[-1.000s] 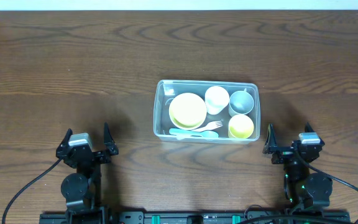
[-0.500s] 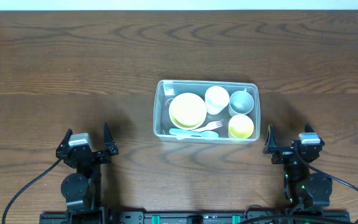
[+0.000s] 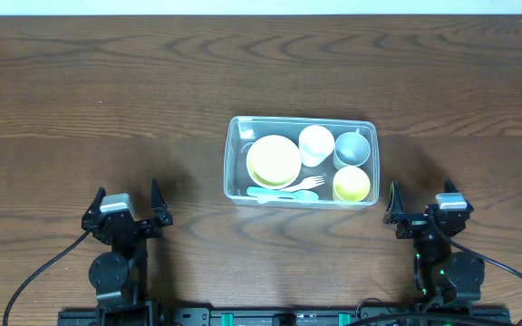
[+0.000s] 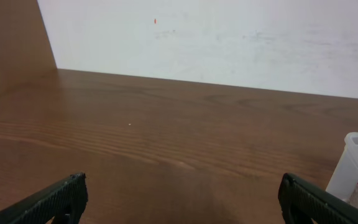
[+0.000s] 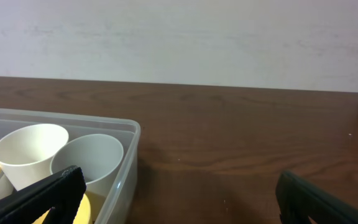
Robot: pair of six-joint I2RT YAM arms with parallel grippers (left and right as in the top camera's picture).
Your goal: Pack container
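Left gripper: empty, jaws spread wide, parked raised at the near edge of the table, well apart from the container.
Right gripper: also empty and spread wide, near the tub's near-right corner but not touching it.
Container: sits upright a little right of the table's middle; the right wrist view shows its rim and corner close in front of the fingers.
Contents: yellow plate at the left end, white cup and grey cup along the far wall, yellow bowl in the near-right corner, fork and spoon lying along the near wall.
Outside the tub: no loose piece shows in the overhead view, and no lid either.
Step in hand: likely the finish, with packing apparently complete and both arms at rest.
Doing it well: keep both sets of fingers away from the thin wall, since the light tub would probably slide if nudged.
If adjusting: come straight down from above onto one piece, leaving the stacked-looking cups undisturbed.
Risk: the right arm is the closer one, so any sideways swing could clip the corner.
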